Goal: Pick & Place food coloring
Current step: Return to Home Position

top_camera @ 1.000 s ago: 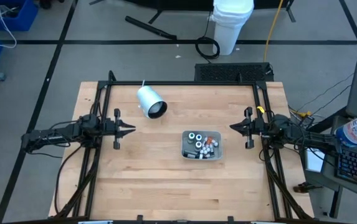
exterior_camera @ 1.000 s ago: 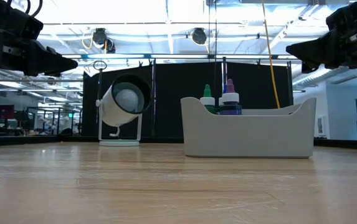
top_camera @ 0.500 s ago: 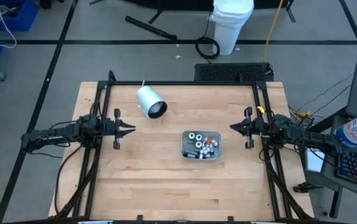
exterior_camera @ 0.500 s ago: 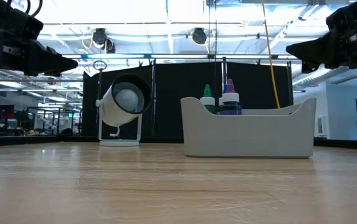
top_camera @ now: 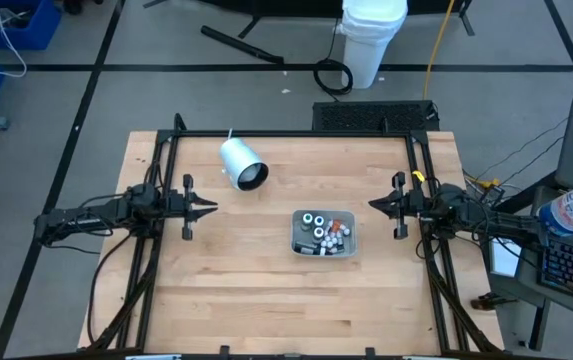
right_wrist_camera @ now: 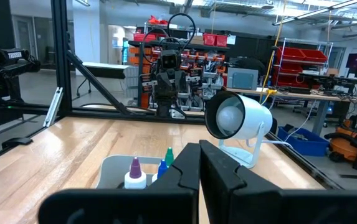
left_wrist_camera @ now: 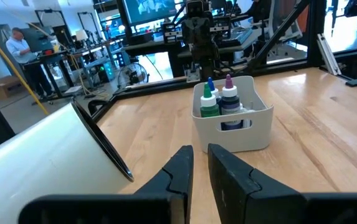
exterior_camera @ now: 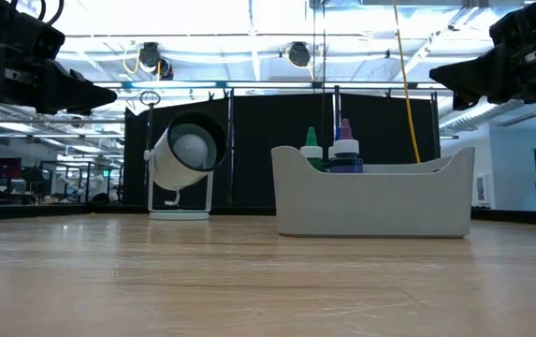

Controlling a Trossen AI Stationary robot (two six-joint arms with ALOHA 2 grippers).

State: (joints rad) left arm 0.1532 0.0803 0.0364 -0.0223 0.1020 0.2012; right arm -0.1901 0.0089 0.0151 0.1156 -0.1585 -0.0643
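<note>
High view, wood table (top_camera: 266,290), food coloring (top_camera: 321,232) in bin (top_camera: 296,225), white bucket (top_camera: 371,35) beyond

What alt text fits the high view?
Food coloring bottles sit in a white bin right of centre on the wooden table; a white cylinder lies up-left of it. Left tool and right tool wait at opposite sides.

The tabletop (top_camera: 266,290) is showing pale wood grain. The bin (exterior_camera: 370,201) is appearing light grey. The food coloring bottles (exterior_camera: 344,150) are showing white collars under green, purple and blue tips. The left claw (top_camera: 209,208) and right claw (top_camera: 374,204) are appearing black.
</note>
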